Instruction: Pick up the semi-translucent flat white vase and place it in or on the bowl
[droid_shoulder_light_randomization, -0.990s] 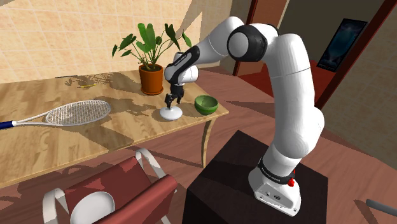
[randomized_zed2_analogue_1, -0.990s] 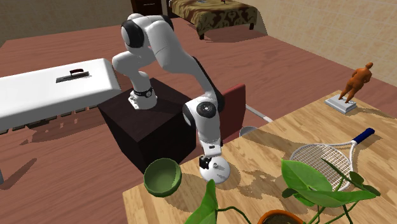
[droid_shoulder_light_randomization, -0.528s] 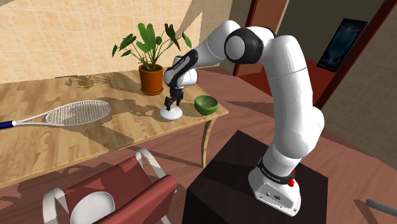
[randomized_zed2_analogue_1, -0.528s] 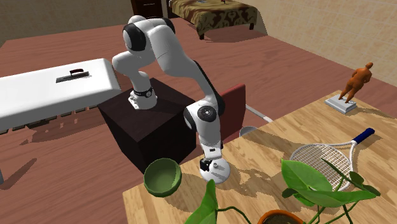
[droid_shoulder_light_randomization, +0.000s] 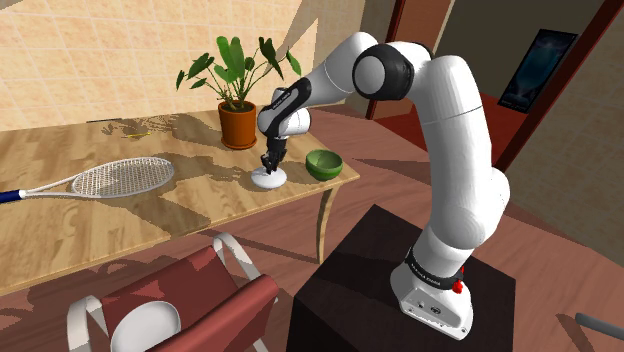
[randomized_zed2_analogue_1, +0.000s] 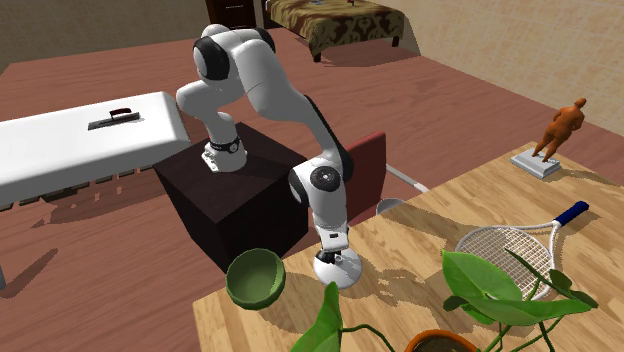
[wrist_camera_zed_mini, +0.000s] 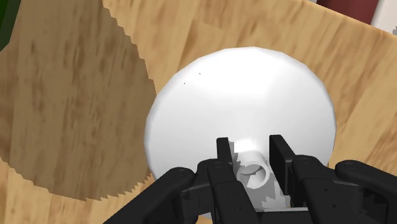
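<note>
Vase: Your target, the flat white vase (droid_shoulder_light_randomization: 268, 179), stands upright on the wooden table (droid_shoulder_light_randomization: 60, 215), close to the table corner nearest the stand (droid_shoulder_light_randomization: 380, 275).
Gripper: Your black gripper (droid_shoulder_light_randomization: 270, 162) hangs straight down over the vase. Its two fingers (wrist_camera_zed_mini: 222, 151) are closed on the short neck, one on each side.
Bowl: The green bowl (droid_shoulder_light_randomization: 323, 165) sits just beside the vase, on the shoulder view's right, and the two do not touch.
Wrist view: Here you look down on the vase's broad, round white body (wrist_camera_zed_mini: 242, 102) and into the open mouth of the neck. You can see the grip plainly here, whereas the other two views give only the arm's outline above the vase.
Shoulder view: You get the table's length here. The tennis racket (droid_shoulder_light_randomization: 120, 177) lies well to the left and the potted plant (droid_shoulder_light_randomization: 238, 100) stands behind the vase. A red chair (droid_shoulder_light_randomization: 190, 300) is at the near edge.
Second exterior view: Looking from across the table, the arm's wrist covers the neck, so you see only the white body (randomized_zed2_analogue_1: 338, 270). The bowl (randomized_zed2_analogue_1: 255, 278) is now on its left. This view adds an orange-brown figurine (randomized_zed2_analogue_1: 560, 128) at the table's far right, past the racket's blue handle. It also shows a white bench (randomized_zed2_analogue_1: 80, 135) beyond the stand.
</note>
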